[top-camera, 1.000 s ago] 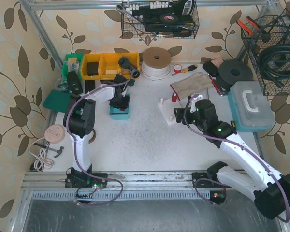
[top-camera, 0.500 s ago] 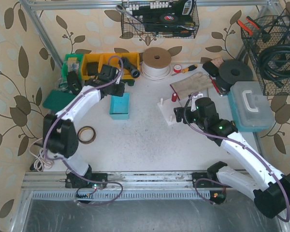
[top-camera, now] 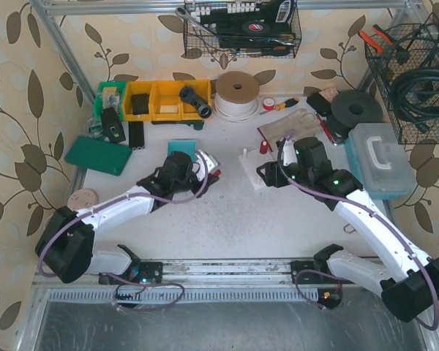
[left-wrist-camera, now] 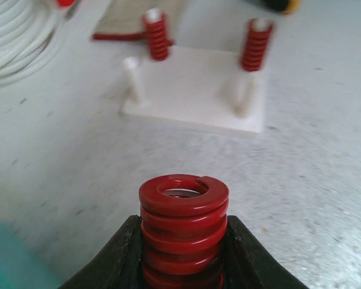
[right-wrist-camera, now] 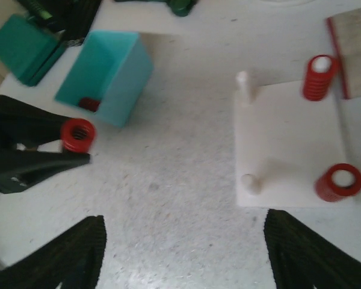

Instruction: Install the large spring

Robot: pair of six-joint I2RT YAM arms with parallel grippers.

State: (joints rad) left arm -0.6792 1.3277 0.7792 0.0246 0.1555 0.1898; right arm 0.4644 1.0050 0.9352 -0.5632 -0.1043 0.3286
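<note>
My left gripper (top-camera: 211,172) is shut on the large red spring (left-wrist-camera: 183,232), which stands upright between its fingers; the spring also shows in the right wrist view (right-wrist-camera: 78,135). It is held left of the white peg plate (top-camera: 250,173), apart from it. The plate (left-wrist-camera: 198,90) carries two red springs on pegs (left-wrist-camera: 157,35) (left-wrist-camera: 256,45) and two bare pegs (left-wrist-camera: 132,78). In the right wrist view two pegs are bare (right-wrist-camera: 243,84) (right-wrist-camera: 249,182). My right gripper (right-wrist-camera: 186,259) is open and empty, hovering at the plate's near edge (top-camera: 267,175).
A teal box (right-wrist-camera: 105,75) with a small red spring (right-wrist-camera: 89,104) inside sits behind the left gripper. Yellow bins (top-camera: 161,99), a white cord spool (top-camera: 236,95), gloves (top-camera: 289,124), a teal toolbox (top-camera: 380,161) and a green case (top-camera: 99,153) ring the work area.
My left arm has swung from the back bins past the teal box to the table's middle, now holding the red spring near the peg plate. The right arm shifted slightly.
</note>
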